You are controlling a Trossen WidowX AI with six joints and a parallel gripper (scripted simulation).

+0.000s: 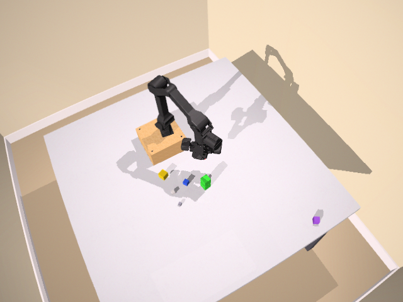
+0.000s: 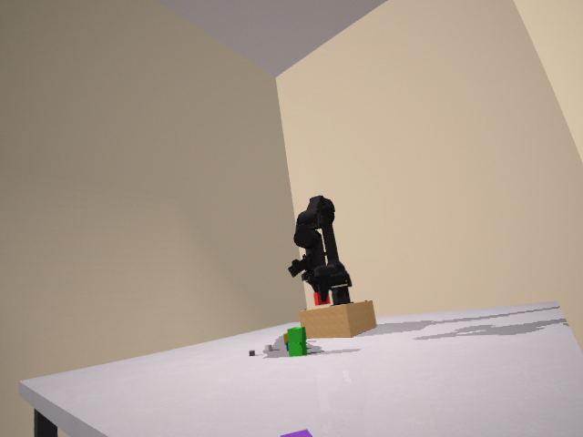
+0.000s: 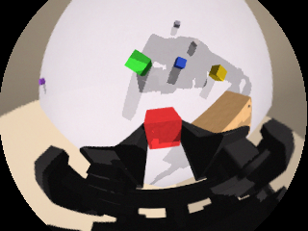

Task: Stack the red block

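Observation:
The red block (image 2: 318,299) (image 3: 163,127) is held between the two black fingertips of my gripper (image 3: 161,122), which is shut on it. In the top view the arm hides nearly all of the block. The gripper is raised well above the table. The green tower (image 1: 205,182) (image 2: 296,342) (image 3: 138,63) stands upright on the table, two green blocks high, its upper block slightly turned on the lower one. The red block is higher than the tower top and off to its side, nearer the arm's base. Nothing rests on the tower.
A blue block (image 1: 186,182) (image 3: 180,63) and a yellow block (image 1: 162,174) (image 3: 218,72) lie beside the tower. Two small grey blocks lie near them. A purple block (image 1: 315,220) (image 3: 41,81) lies near a far table edge. The arm stands on a wooden box (image 1: 169,151) (image 2: 324,324).

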